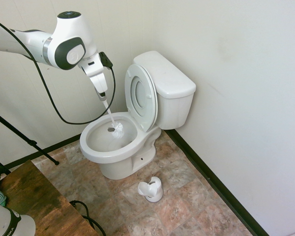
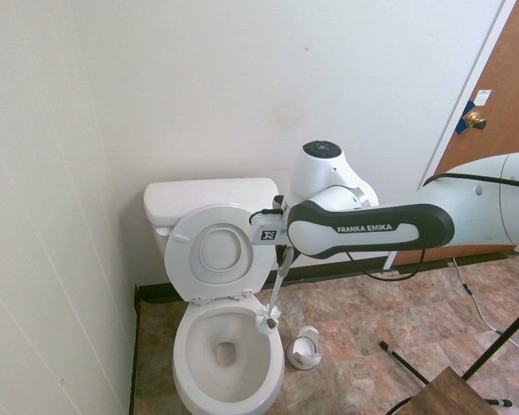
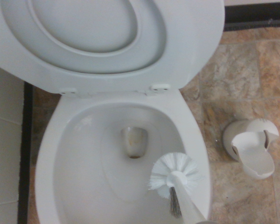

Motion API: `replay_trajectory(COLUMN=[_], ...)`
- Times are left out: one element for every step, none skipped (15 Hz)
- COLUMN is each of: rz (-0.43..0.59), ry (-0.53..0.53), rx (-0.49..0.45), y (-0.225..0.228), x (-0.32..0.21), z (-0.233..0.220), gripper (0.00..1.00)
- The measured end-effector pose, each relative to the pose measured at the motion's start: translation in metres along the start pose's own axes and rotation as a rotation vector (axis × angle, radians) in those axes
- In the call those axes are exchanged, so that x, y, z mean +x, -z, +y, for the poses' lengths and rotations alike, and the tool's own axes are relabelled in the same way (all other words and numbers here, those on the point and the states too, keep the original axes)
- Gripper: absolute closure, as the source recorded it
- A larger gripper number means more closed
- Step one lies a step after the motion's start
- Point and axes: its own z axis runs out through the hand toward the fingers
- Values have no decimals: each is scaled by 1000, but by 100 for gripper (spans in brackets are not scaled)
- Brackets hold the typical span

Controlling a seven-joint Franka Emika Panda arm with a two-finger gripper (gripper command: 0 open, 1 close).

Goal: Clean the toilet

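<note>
Closed on the toilet brush point(image 3: 176, 173), the gripper point(image 1: 103, 95) could splash the toilet point(image 1: 119, 158) beneath it by scrubbing too fast.

A small white holder point(image 1: 154, 189) stands upright on the floor point(image 1: 174, 211), which is patterned in mottled brown, pinkish and grey tiles. Its open cutaway side shows in the wrist view. Dark baseboard point(image 1: 214, 184) runs along a plain pale wall point(image 1: 236, 98) and a grooved, cream wall point(image 2: 48, 225). A brown door point(image 2: 502, 104) has a brass knob point(image 2: 474, 121), with blue tape point(image 2: 461, 118) beside it and a white label point(image 2: 483, 97) just above.
</note>
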Motion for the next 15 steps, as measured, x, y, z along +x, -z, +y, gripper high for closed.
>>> replay_trajectory(rz=[5,11,20,25,24,22,23,24,25,26,29,31,31,29,30], ry=[16,32,44,54,61,62,54,43,34,25,13,2,-10,-26,-39], rx=[-2,-12,-27,-45,-64,-76,-82,-81,-81,-81,-81,-82,-78,-69,-65], y=[0,-6,-19,-37,-58,-81,-102,-119,-135,-152,-168,-183,-194,-204,-212], x=[-14,-29,-44,-56,-65,-70,-72,-72,-71,-72,-73,-73,-72,-70,-68], z=[-10,-20,-31,-43,-55,-68,-81,-92,-102,-111,-119,-126,-134,-141,-147], gripper=[100,100,100,100,100,100,100,100,100,100,100,100,100,100,100])
